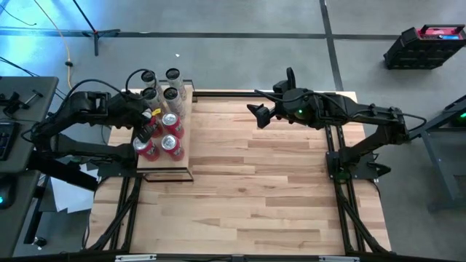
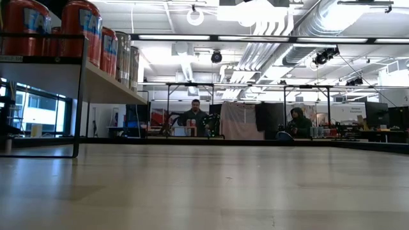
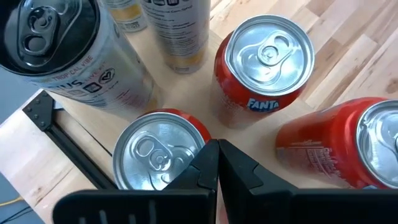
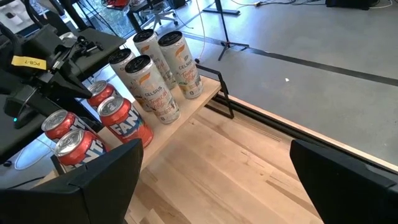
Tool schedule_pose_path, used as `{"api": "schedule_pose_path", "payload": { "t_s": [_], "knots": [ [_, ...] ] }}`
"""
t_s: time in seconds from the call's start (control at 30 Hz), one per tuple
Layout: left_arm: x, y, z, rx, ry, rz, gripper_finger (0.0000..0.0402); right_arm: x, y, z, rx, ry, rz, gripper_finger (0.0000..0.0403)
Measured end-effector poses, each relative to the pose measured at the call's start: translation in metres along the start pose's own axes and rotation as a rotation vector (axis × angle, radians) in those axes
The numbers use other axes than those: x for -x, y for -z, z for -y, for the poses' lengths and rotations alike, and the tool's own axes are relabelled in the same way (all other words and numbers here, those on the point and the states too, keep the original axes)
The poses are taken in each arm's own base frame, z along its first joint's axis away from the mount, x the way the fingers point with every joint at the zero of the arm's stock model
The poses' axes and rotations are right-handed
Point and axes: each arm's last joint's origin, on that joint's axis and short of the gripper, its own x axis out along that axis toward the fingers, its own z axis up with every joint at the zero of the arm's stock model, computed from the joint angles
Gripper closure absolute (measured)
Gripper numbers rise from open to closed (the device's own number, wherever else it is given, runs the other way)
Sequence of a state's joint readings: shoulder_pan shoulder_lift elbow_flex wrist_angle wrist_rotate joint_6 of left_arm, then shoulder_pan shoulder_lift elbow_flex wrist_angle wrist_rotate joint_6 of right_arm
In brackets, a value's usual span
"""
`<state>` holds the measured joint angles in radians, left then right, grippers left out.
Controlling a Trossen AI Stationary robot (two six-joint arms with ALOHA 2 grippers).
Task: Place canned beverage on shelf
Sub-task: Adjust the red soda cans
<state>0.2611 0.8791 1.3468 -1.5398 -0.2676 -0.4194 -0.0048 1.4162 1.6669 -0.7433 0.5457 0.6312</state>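
Jaws of left gripper [image 3: 217, 163] pinched shut, empty, above Fanta cans [image 3: 267, 68] on shelf [image 1: 183, 145], upper left; retreat could topple one.

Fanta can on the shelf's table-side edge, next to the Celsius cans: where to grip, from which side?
Upper sidewall of the Fanta can, across its width, probably from the open tabletop side. It stands upright; Celsius cans and red cans crowd its other sides. The open right end effector faces that side.
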Motion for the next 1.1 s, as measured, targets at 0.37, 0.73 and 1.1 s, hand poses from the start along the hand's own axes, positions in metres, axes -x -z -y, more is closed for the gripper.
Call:
{"api": "schedule_pose_path", "payload": {
  "t_s": [0.37, 0.73, 1.1],
  "knots": [
    [0.0001, -0.0005, -0.0014, -0.055, -0.046, 0.019, 0.0401, 0.0000, 0.0000, 0.0000, 0.000, 0.000, 0.000, 0.0011],
    [0.0002, 0.0019, -0.0028, -0.092, -0.067, -0.004, 0.0401, 0.0000, 0.0000, 0.0000, 0.001, 0.000, 0.000, 0.0011],
    [-0.0055, -0.0029, 0.0033, -0.096, -0.011, -0.055, 0.0402, 0.0001, 0.0000, -0.0001, 0.002, 0.000, 0.000, 0.0011]
  ]
}}
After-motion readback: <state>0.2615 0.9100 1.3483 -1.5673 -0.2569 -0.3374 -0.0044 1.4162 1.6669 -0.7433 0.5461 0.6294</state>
